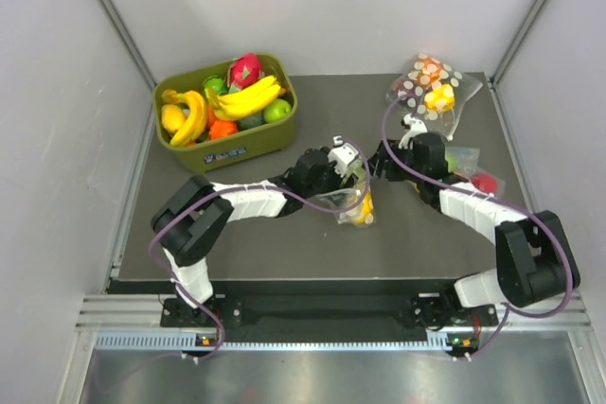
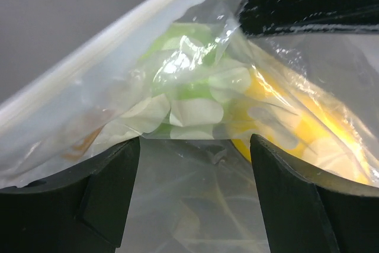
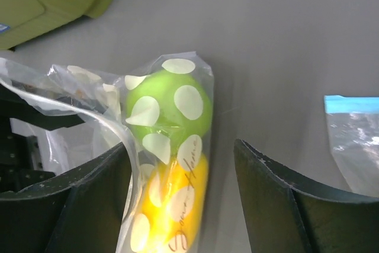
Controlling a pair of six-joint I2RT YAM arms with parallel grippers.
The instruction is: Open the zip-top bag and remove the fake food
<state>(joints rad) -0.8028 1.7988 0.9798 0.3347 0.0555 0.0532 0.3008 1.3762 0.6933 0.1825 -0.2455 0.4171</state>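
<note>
**Ana:** Since that film looks so thin, how do you think the zip-top bag [image 3: 148,164] will handle?

**Ben:** Soft and light, I'd say. It's crumpled and glossy, so it's probably slippery between hard fingers. The fake food [image 3: 172,152] inside it is a green apple [image 3: 169,114] and a yellow fruit [image 3: 174,205]. Both look hard, smooth and round, and I'd expect them to roll once they're out.

**Ana:** Where is the bag?

**Ben:** It's on the dark mat [image 1: 256,243], about mid-table, between the two arms.

**Ana:** And the jaws?

**Ben:** The left gripper [image 2: 194,146] has its jaws spread wide, with the mouth of the bag just ahead of them. The right gripper [image 3: 180,147] is spread too, a finger on each side of the fruit end, and isn't visibly pinching anything.

**Ana:** Where would you take hold?

**Ben:** At the zip strip [image 2: 118,39]. It's the thicker, stiffer white band, so it should give a firmer bite than loose film. I'd put one lip in each gripper and pull them apart. Squeezing over the fruit would likely just make it slip.

**Ana:** What about the surface and the room around it?

**Ben:** The mat is flat and matte. The olive bin [image 1: 204,153] of toy fruit sits at the far left, well away from the bag. Another dotted bag [image 1: 431,87] lies at the far right corner, and a clear bag [image 3: 352,134] lies near the right arm. White walls [image 1: 57,139] close in on both sides.
</note>
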